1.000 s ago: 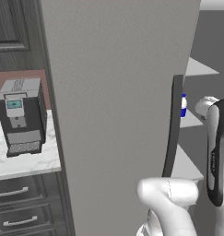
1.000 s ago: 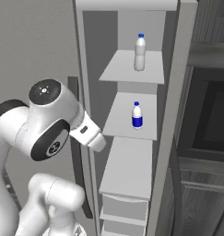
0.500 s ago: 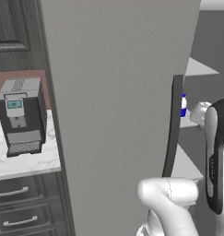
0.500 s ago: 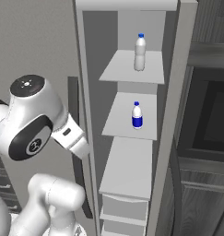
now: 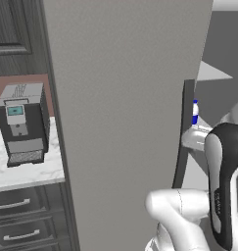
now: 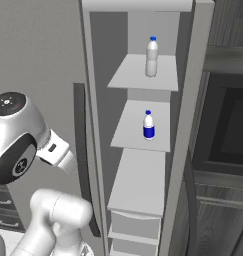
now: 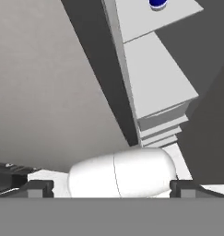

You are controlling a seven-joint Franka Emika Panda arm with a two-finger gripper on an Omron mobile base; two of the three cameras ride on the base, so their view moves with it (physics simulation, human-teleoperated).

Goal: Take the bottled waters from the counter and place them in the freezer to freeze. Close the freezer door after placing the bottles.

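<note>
The robot's white arm [image 6: 23,145] swings back leftward, away from the open freezer [image 6: 143,125], its elbow joint now farther from the shelves.

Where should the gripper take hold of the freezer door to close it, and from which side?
Probably at the handle, the dark upright bar on the open freezer door. It stands proud of the flat panel, so open jaws could straddle it crosswise, coming from the door's outer face. Both bottles already stand on shelves inside.
</note>
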